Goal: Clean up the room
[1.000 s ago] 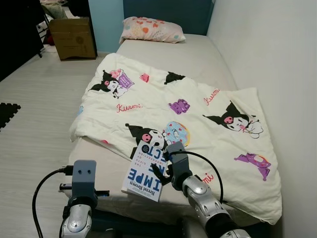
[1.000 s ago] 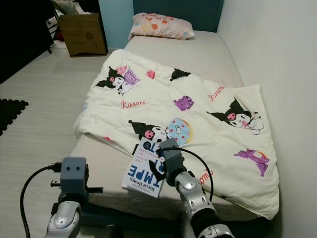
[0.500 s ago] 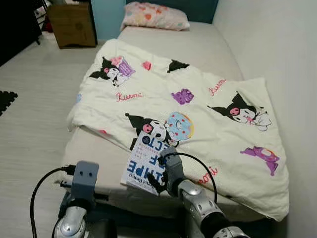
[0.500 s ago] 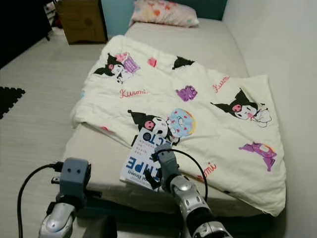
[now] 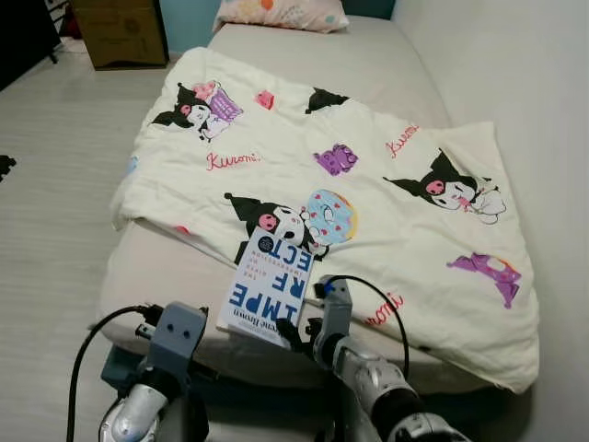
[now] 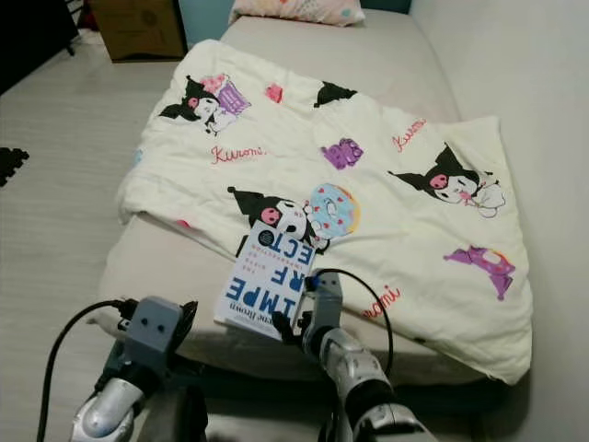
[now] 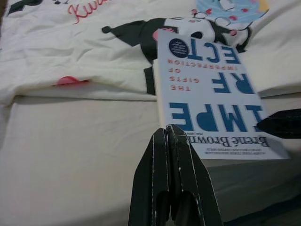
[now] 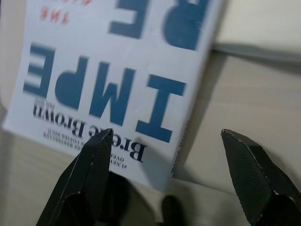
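We hold our right hand [image 5: 296, 330] spread apart just short of the book [image 5: 268, 287] lying at the bed [image 5: 156, 267] edge; left hand [image 7: 171, 136] pressed together; next, we judge, straddle its corner and clamp

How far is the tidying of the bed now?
Done: nothing looks finished. The Kuromi blanket lies crumpled and askew on the mattress.

In hand: the right claw is open at the near corner of the white book, one finger over the cover; it is not gripped or lifted. The left claw is shut, pointing at the book's near edge.

Left: lifting the book away, then straightening the blanket.
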You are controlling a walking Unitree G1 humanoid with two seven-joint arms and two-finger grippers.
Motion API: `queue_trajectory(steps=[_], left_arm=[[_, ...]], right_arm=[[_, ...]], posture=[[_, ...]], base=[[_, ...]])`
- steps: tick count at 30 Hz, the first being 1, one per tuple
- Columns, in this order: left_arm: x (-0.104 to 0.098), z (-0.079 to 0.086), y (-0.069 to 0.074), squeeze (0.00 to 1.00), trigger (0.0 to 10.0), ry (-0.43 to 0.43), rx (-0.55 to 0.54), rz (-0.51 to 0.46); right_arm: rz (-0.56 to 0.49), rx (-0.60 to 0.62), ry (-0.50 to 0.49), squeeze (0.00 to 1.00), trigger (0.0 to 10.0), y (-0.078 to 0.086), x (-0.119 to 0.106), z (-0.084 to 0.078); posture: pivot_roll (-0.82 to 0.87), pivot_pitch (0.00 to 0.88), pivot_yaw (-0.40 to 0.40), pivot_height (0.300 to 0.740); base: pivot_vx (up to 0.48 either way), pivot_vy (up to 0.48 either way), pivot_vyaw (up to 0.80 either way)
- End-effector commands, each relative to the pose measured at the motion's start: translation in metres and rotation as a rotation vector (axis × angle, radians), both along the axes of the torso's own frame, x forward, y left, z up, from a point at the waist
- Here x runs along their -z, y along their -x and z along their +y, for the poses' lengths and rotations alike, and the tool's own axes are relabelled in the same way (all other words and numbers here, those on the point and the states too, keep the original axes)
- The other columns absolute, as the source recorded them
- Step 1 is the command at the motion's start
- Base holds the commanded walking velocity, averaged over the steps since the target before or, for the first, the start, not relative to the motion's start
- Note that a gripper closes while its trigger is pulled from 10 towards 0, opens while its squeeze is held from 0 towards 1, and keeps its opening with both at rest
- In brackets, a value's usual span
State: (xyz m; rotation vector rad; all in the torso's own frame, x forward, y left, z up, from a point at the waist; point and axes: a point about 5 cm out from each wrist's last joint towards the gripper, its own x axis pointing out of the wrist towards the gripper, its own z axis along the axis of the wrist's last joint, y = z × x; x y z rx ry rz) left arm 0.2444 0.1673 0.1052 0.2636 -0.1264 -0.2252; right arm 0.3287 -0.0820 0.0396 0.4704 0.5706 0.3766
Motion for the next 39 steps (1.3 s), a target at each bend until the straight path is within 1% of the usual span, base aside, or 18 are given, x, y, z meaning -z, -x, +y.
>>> queue_trajectory(steps=[1,2,3,5,6,9,11,12,14,15,16,17,19,21,24,27,34,39], left_arm=[[0.001,-0.001,0.005,0.0,10.0,0.0,0.028,0.004],[-0.001,-0.001,0.006,0.0,10.0,-0.004,0.039,-0.004],[-0.003,-0.002,0.008,0.0,10.0,-0.003,0.057,-0.008],[-0.005,-0.003,0.01,0.0,10.0,-0.002,0.071,-0.011],[-0.006,-0.003,0.012,0.0,10.0,0.015,0.08,-0.009],[-0.005,0.001,0.015,0.01,10.0,0.044,0.067,0.001],[-0.002,0.02,0.014,0.0,10.0,0.113,-0.065,0.026],[-0.002,0.02,0.014,0.0,10.0,0.113,-0.065,0.026],[0.001,0.043,0.013,0.0,10.0,0.123,-0.185,0.041],[0.001,0.043,0.013,0.0,10.0,0.123,-0.185,0.041],[0.002,0.052,0.014,0.0,10.0,0.115,-0.23,0.045],[0.002,0.052,0.014,0.0,10.0,0.115,-0.23,0.045],[0.0,0.076,0.014,0.0,10.0,0.126,-0.292,0.043],[-0.006,0.081,0.016,0.0,10.0,0.138,-0.233,0.04],[-0.012,0.076,0.019,0.0,10.0,0.146,-0.131,0.048],[-0.013,0.073,0.021,0.0,10.0,0.16,-0.099,0.057],[-0.025,0.048,0.031,0.0,10.0,0.206,0.081,0.086],[-0.032,0.036,0.036,0.0,10.0,0.248,0.185,0.099]], right_arm=[[0.057,0.026,-0.055,0.0,10.0,0.005,0.007,0.001],[0.057,0.038,-0.08,0.0,10.0,0.003,0.005,0.0],[0.057,0.062,-0.106,0.09,10.0,0.001,0.003,-0.001],[0.058,0.078,-0.124,0.09,10.0,-0.001,0.001,-0.002],[0.055,0.093,-0.15,1.0,10.0,-0.003,-0.001,-0.003],[0.054,0.102,-0.177,1.0,10.0,-0.006,-0.004,-0.004],[0.046,0.088,-0.188,1.0,10.0,-0.008,-0.007,-0.002],[0.046,0.088,-0.188,1.0,10.0,-0.008,-0.007,-0.002],[0.039,0.064,-0.183,1.0,10.0,-0.008,-0.008,0.001],[0.039,0.064,-0.183,1.0,10.0,-0.008,-0.008,0.001],[0.037,0.053,-0.18,1.0,10.0,-0.008,-0.008,0.002],[0.037,0.053,-0.18,1.0,10.0,-0.008,-0.008,0.002],[0.028,0.031,-0.169,1.0,10.0,-0.008,-0.009,0.005],[0.019,0.023,-0.173,1.0,10.0,-0.009,-0.01,0.007],[0.011,0.014,-0.185,1.0,10.0,-0.009,-0.011,0.008],[0.009,0.013,-0.189,1.0,10.0,-0.009,-0.012,0.008],[0.029,0.044,-0.218,1.0,10.0,-0.008,-0.008,0.004],[0.051,0.064,-0.305,1.0,10.0,-0.007,-0.009,0.006]], posture=[[-0.04,0.34,-0.095,0.566],[-0.03,0.354,-0.097,0.566],[-0.03,0.354,-0.097,0.566],[-0.02,0.361,-0.097,0.566],[-0.02,0.367,-0.097,0.566],[-0.02,0.367,-0.097,0.566],[-0.01,0.376,-0.096,0.566],[-0.01,0.376,-0.096,0.566],[-0.01,0.379,-0.097,0.566],[-0.01,0.379,-0.097,0.566],[-0.01,0.379,-0.097,0.566],[-0.01,0.379,-0.097,0.566],[0.01,0.404,-0.107,0.566],[0.01,0.412,-0.108,0.566],[0.03,0.423,-0.109,0.566],[0.04,0.432,-0.107,0.566],[0.08,0.464,-0.102,0.566],[0.1,0.477,-0.091,0.566]], base=[[0.0,0.0,0.0],[0.0,0.0,0.0],[0.0,0.0,0.0],[0.0,0.0,0.0],[0.0,0.0,0.0],[0.0,0.0,0.0],[0.0,0.0,0.0],[0.0,0.0,0.0],[0.0,0.0,0.0],[0.0,0.0,0.0],[0.0,0.0,0.0],[0.0,0.0,0.0],[0.0,0.0,0.0],[0.0,0.0,0.0],[0.0,0.0,0.0],[0.0,0.0,0.0],[0.0,0.0,0.0],[0.0,0.0,0.0]])
